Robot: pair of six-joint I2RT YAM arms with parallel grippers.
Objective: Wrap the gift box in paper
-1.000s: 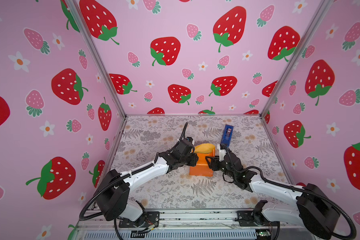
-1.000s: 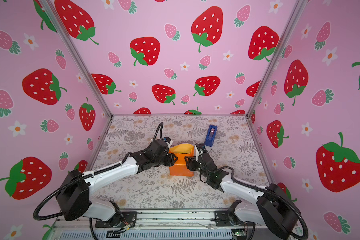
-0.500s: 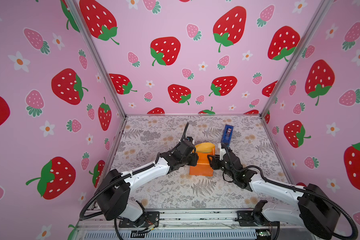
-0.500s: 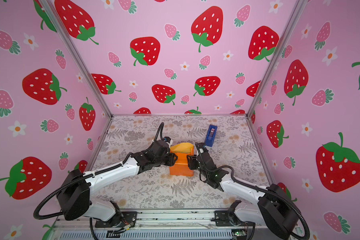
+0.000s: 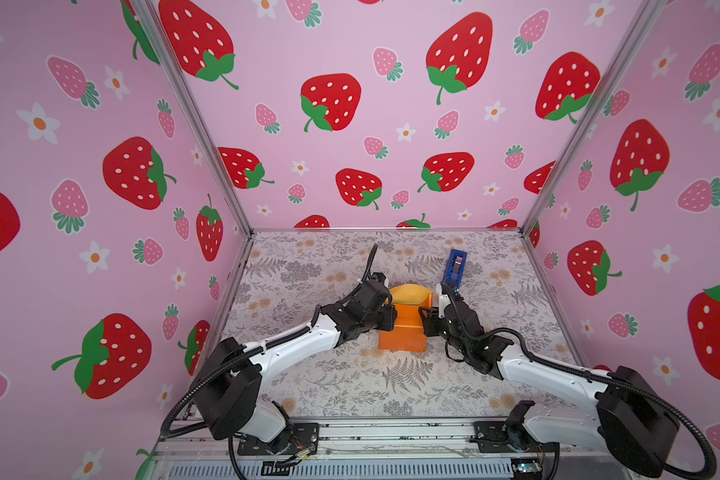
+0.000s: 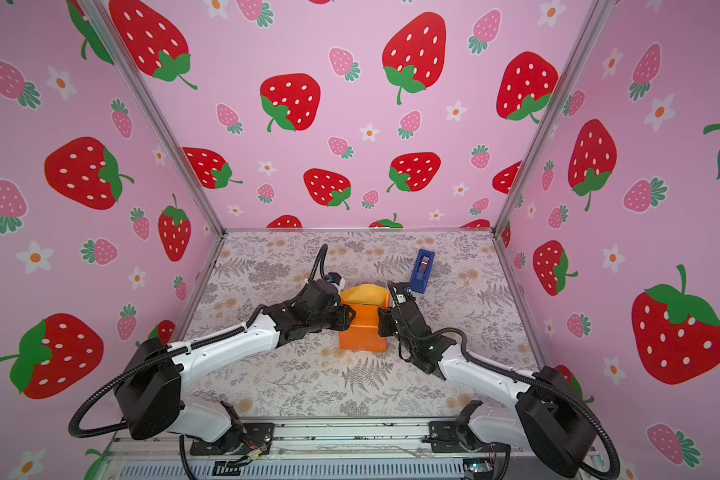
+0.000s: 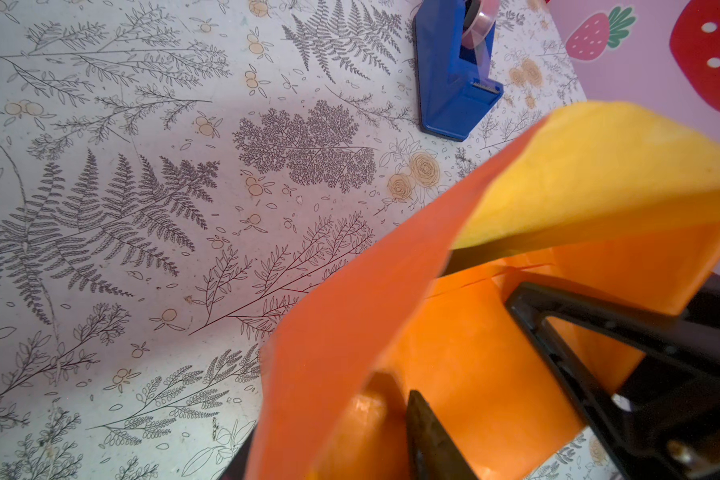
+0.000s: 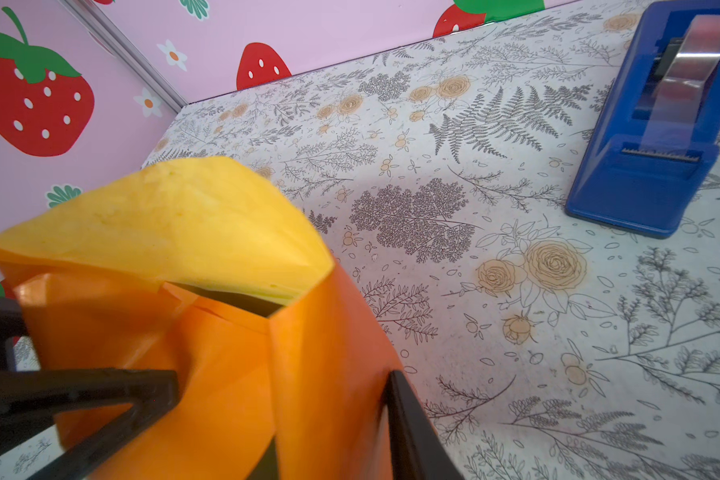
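Observation:
The paper (image 5: pixel 404 332) (image 6: pixel 362 334) stands folded up into an orange block mid-table, and its pale yellow flap (image 5: pixel 410 293) (image 8: pixel 175 220) arches over the far end. The gift box is hidden inside; only a dark sliver (image 8: pixel 242 301) shows under the flap. My left gripper (image 5: pixel 389 318) (image 7: pixel 333 440) is part open around the paper's left wall, one finger (image 7: pixel 429 432) inside the fold. My right gripper (image 5: pixel 425 320) (image 8: pixel 337 440) is closing on the right wall. Its outer finger (image 8: pixel 408 428) presses the paper, and the fold mostly hides the other finger.
A blue tape dispenser (image 5: pixel 454 266) (image 6: pixel 422 270) stands behind and to the right of the parcel, close to my right wrist. Pink strawberry walls enclose the floral tabletop (image 5: pixel 308 266) on three sides. A metal rail (image 5: pixel 391 432) runs along the front edge.
My right gripper's jaws have narrowed onto the paper's right wall. The left gripper stays part open, and both arms have barely shifted.

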